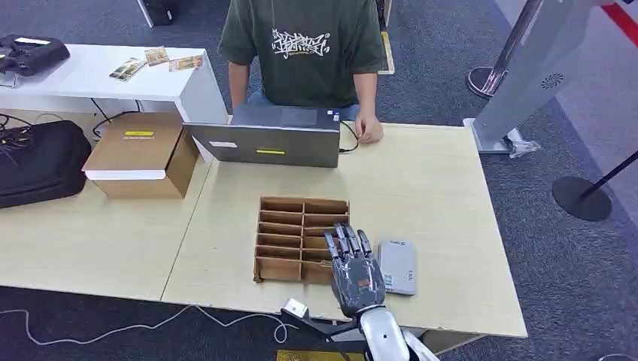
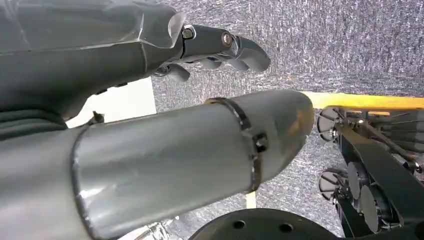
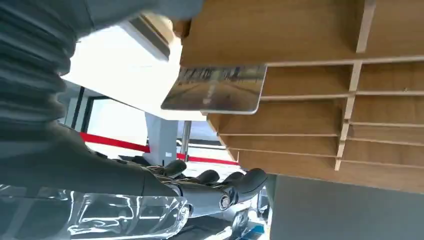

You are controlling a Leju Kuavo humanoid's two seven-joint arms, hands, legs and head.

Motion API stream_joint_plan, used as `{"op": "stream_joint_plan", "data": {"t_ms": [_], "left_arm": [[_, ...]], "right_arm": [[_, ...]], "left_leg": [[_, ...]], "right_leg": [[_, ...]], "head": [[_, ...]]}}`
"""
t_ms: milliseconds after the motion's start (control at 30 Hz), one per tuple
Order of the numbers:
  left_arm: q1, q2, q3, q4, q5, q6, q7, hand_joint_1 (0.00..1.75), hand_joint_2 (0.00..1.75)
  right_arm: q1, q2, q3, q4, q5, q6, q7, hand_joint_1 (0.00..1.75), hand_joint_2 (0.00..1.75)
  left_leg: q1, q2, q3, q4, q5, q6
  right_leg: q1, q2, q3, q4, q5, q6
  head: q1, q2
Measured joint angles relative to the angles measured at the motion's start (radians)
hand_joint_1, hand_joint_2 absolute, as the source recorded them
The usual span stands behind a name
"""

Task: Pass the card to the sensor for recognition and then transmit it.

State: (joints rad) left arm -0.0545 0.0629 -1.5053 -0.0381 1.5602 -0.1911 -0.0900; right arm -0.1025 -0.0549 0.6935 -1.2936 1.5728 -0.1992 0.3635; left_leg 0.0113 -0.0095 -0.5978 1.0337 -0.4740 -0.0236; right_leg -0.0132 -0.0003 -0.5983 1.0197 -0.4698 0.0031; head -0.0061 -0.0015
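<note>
Right hand [image 1: 353, 271] over the divided cardboard tray [image 1: 290, 237], fingers [image 1: 347, 239] extended, holding nothing. Grey sensor [image 1: 397, 266] just beside it on the surface [image 1: 429, 188]. Card [image 3: 215, 88] standing in a tray slot; left hand [image 2: 220, 47] hanging over carpet, fingers extended, empty

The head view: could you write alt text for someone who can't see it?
A robot's right hand, fingers extended, hovers over a light wooden table between a divided cardboard tray and a flat grey sensor device. Across the table, a person in a green T-shirt sits at a laptop.
</note>
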Motion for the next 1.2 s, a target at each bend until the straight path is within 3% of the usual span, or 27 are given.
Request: {"op": "stream_joint_plan", "data": {"t_ms": [767,1200], "left_arm": [[0.0,0.0,0.0,0.0,0.005,0.002,0.0,0.0,0.0],[0.0,-0.002,0.0,0.0,0.01,0.002,0.0,0.0,0.0]], "right_arm": [[0.015,-0.008,-0.005,-0.034,0.0,0.003,-0.039,1.75,1.75],[0.051,-0.006,-0.05,-0.076,0.0,-0.017,-0.049,1.75,1.75]], "left_leg": [[0.0,0.0,0.0,0.0,0.0,0.0],[0.0,0.0,0.0,0.0,0.0,0.0]], "right_leg": [[0.0,0.0,0.0,0.0,0.0,0.0],[0.0,0.0,0.0,0.0,0.0,0.0]], "head": [[0.0,0.0],[0.0,0.0]]}}
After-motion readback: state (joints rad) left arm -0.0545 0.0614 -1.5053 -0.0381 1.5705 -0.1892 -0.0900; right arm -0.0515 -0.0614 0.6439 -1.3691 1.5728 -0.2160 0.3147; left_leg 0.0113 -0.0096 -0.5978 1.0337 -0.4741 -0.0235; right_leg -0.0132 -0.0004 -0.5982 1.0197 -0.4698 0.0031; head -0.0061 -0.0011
